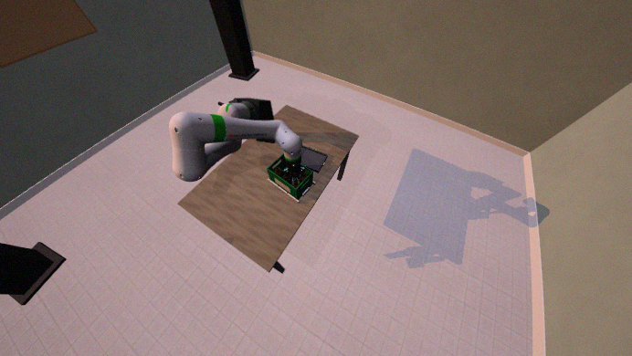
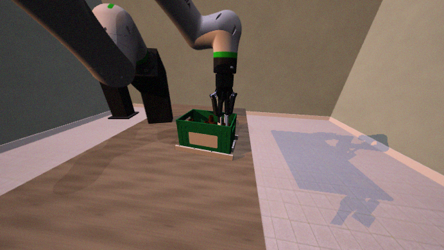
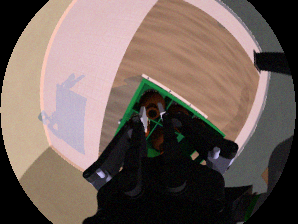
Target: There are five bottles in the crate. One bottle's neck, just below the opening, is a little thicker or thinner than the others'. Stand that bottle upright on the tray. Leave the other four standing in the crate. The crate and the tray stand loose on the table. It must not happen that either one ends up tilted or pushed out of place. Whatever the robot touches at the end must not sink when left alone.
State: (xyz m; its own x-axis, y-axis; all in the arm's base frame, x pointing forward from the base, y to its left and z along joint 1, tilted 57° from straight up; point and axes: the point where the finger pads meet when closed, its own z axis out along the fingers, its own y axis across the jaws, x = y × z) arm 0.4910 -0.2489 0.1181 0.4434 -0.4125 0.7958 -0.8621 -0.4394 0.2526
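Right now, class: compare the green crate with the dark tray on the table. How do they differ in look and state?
The crate is green with tall walls; the tray is dark grey and flat. The crate holds brown bottles; the tray shows none. The gripper reaches down into the crate, whereas the tray lies beyond the crate, untouched. Both rest on the wooden table.

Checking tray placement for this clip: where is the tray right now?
In the top view the dark tray lies flat on the table, just beyond the green crate, toward the far wall.
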